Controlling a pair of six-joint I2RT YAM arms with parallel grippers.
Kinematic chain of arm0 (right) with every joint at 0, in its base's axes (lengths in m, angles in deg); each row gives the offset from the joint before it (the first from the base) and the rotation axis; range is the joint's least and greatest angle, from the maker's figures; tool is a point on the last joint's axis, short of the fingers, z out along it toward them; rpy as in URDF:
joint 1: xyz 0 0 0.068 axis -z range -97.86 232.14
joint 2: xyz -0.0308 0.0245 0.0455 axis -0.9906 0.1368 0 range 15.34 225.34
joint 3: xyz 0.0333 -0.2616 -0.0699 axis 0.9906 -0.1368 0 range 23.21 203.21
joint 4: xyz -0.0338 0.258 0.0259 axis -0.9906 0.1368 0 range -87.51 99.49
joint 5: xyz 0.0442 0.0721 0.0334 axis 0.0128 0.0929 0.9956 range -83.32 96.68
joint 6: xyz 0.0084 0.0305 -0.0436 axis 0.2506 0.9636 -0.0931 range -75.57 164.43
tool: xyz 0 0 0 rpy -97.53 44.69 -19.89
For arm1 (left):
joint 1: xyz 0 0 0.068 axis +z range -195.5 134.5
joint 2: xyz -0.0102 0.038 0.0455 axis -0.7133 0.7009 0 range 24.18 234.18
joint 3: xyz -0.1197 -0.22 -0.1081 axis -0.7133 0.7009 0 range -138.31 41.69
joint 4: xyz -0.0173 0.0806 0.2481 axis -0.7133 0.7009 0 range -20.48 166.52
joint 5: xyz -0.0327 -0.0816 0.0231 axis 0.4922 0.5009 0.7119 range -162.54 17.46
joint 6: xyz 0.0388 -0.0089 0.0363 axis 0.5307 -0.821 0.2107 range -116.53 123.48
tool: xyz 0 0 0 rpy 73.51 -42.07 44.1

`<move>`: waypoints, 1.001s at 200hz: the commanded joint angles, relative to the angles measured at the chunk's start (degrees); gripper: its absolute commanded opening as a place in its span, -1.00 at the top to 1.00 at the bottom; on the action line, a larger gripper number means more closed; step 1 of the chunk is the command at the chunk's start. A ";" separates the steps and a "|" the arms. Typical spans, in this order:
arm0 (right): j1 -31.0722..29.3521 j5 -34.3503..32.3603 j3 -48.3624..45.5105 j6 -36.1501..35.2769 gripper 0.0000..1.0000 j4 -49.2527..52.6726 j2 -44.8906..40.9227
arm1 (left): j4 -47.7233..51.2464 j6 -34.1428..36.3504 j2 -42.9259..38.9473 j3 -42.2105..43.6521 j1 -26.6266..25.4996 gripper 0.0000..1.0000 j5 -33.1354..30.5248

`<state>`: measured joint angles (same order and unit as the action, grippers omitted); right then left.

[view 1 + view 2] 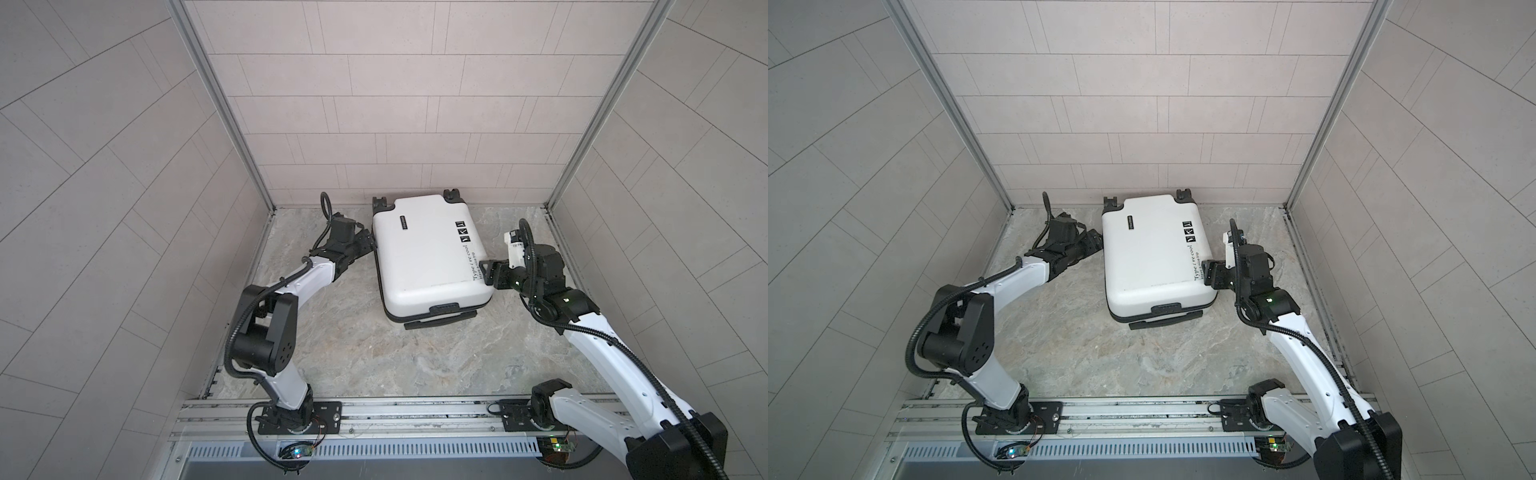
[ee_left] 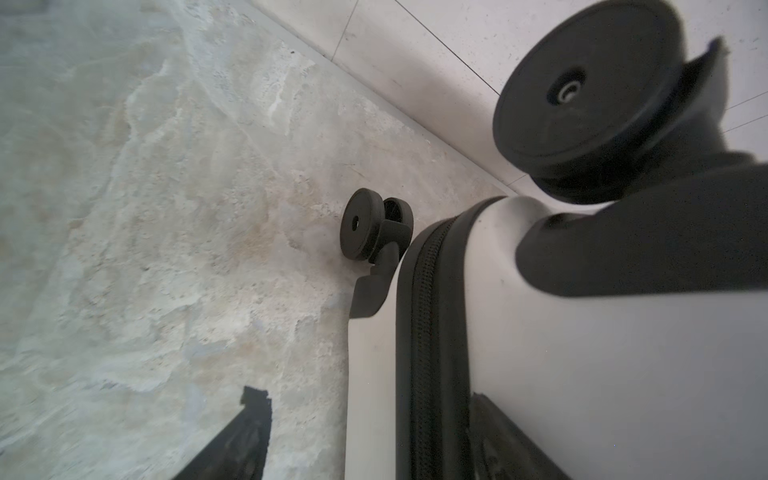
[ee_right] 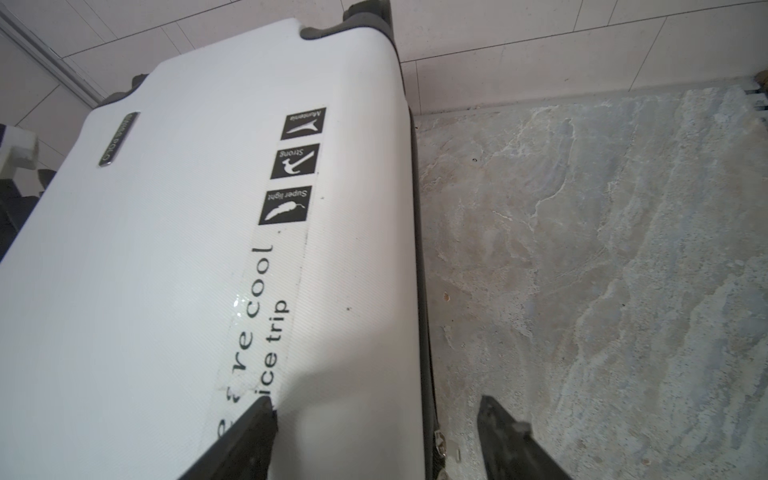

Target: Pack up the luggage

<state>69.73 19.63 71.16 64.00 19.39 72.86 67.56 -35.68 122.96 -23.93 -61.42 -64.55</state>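
Marble-patterned floor [image 1: 374, 357] bore the closed luggage [image 1: 428, 249], lying flat by the back wall [image 1: 395, 124], while the left gripper [image 1: 369, 244] and right gripper [image 1: 487, 272], both open-jawed, flanked its opposite long edges, probably to brace the shell.

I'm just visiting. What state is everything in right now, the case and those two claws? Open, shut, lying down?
Suitcase: shut, lying flat on the floor, wheels toward the back wall.
Zipper: closed along the stretch in view.
Left gripper: open, at the suitcase's left side, holding nothing.
Right gripper: open, astride the suitcase's right edge, holding nothing.
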 commanded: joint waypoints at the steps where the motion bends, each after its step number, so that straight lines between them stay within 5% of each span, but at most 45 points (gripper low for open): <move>1: 0.27 3.72 0.66 0.93 -0.52 0.61 1.75 | -2.87 0.12 3.19 -5.63 -2.09 -0.60 3.39; 61: 0.53 10.37 -0.82 7.12 -0.47 -5.67 4.67 | -4.40 1.20 6.79 -11.63 -2.45 -0.63 3.27; 141: -0.81 15.04 -2.54 11.82 -0.38 -11.09 7.19 | -3.69 4.56 -6.19 -5.56 0.51 -0.75 -4.25; 200: 0.41 4.16 8.38 3.34 -0.40 3.68 8.46 | -0.94 16.58 -17.32 -4.16 1.23 -0.81 -4.20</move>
<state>69.45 28.66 73.17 72.72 13.32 80.12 66.03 -27.14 110.61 -29.22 -60.27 -67.94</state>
